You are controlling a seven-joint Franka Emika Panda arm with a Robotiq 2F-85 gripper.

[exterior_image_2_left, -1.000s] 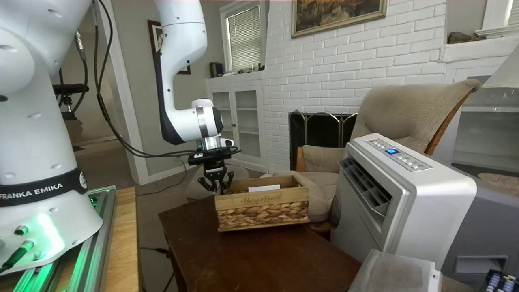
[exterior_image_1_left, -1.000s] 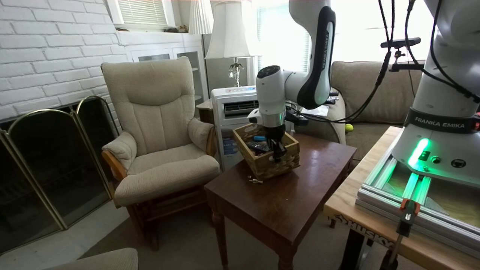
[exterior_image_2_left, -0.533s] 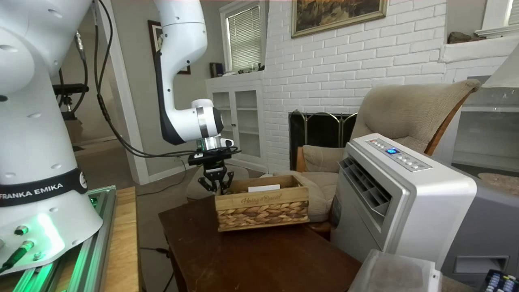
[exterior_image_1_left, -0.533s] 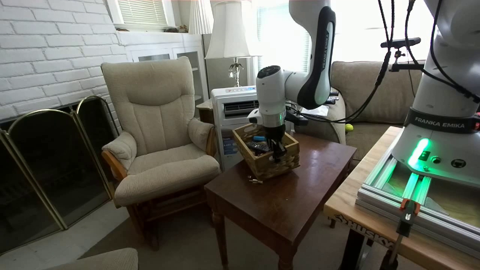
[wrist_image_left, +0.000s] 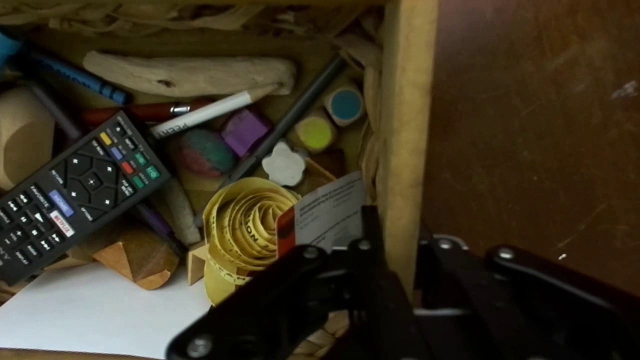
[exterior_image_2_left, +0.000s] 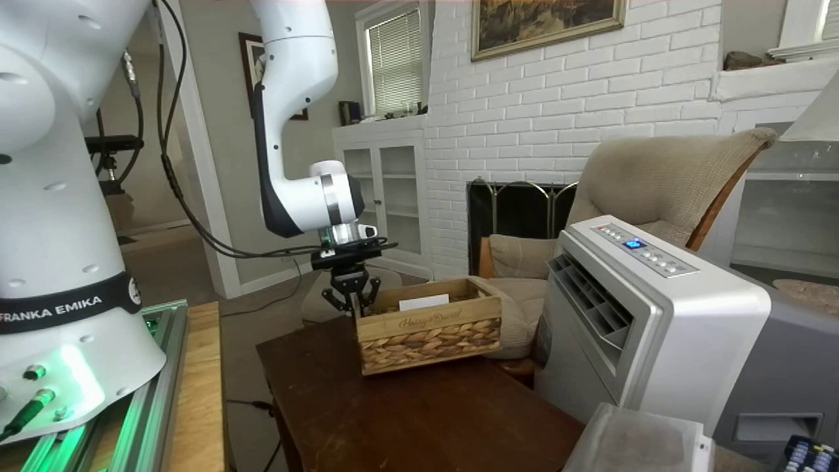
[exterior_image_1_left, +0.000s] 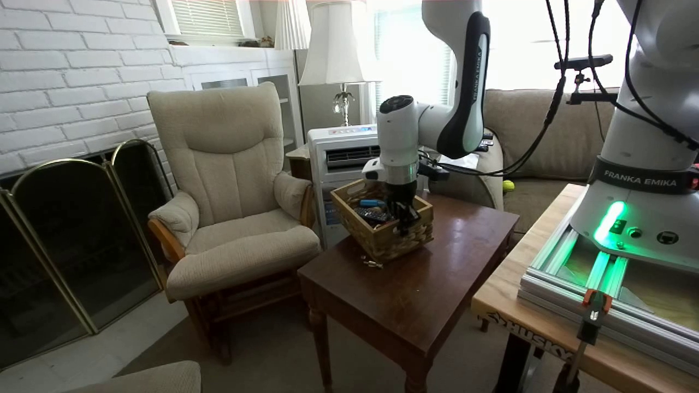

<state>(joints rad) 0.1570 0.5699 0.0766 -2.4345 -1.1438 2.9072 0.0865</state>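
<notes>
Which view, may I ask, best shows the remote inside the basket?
The wrist view: the remote appears large, buttons clear, one end cut off. In an exterior view the remote looks small; in an exterior view the basket hides it.

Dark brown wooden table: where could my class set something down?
Mostly bare tabletop runs from the woven wooden-rimmed basket and small shiny pieces to the nearest corner in an exterior view; more borders the basket's lettered side. Crowded: inside the basket, around a black remote and coiled yellow paper, and at its end wall, which the black gripper grips.
</notes>
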